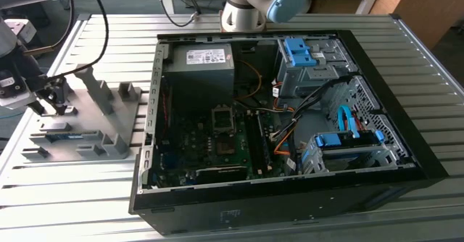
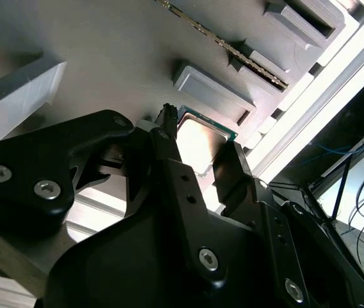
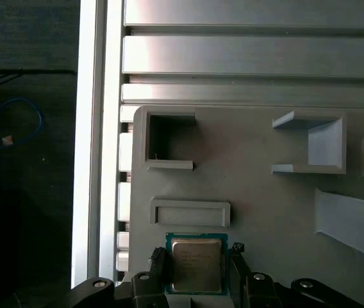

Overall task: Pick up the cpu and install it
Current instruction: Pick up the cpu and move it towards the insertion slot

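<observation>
Found a slatted metal table (image 1: 239,24) under everything. Saw on it, toward the exterior view's right, a black PC case (image 1: 290,206) lying with its open side up. Counted inside it a grey power-supply box (image 1: 199,68), a dark motherboard (image 1: 217,144), two drive cages with blue fittings (image 1: 340,144) and loose cables. Spotted just beside the case, on the exterior view's left, a grey fixture tray (image 1: 134,117) with upright posts and shallow pockets. Noted a blue-green memory stick (image 1: 65,137) seated in one slot of that tray.

Placed the gripper (image 1: 56,107) down at the tray, well apart from the case. Made out in both wrist views the cpu (image 3: 197,264) (image 2: 201,138) lying flat in its own shallow pocket, silver lid up, green border showing around it. Judged it square, so with no long axis to speak of, and with its edges parallel to the tray's walls, one edge facing a low rectangular block just beside it.

Saw the gripper (image 3: 198,256) (image 2: 198,138) parted, its black fingers (image 3: 158,260) standing on opposite sides of the chip, close against its edges, with a thin sliver of tray visible along one side in the first wrist view.
</observation>
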Robot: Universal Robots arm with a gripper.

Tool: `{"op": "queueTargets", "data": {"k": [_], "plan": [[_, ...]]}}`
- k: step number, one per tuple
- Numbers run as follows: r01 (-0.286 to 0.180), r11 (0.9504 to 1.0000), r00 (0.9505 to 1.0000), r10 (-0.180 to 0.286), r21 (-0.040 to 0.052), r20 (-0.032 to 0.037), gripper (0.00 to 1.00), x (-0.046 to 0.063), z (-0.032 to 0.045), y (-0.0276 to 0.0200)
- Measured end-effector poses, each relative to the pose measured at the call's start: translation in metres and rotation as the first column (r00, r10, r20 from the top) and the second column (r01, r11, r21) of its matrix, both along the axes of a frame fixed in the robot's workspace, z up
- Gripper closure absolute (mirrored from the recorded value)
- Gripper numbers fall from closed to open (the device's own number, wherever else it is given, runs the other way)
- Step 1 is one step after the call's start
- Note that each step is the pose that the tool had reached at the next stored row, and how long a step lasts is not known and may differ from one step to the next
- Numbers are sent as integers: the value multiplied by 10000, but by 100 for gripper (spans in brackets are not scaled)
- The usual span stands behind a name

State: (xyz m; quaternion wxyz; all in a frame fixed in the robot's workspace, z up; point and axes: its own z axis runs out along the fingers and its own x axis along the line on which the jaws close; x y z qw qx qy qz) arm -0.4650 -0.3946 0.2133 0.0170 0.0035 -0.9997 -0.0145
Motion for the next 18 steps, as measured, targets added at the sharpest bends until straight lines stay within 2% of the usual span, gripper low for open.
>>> {"op": "queueTargets", "data": {"k": [18], "plan": [[0,10000,10000,0,-1,-1,53,0,57,0]]}}
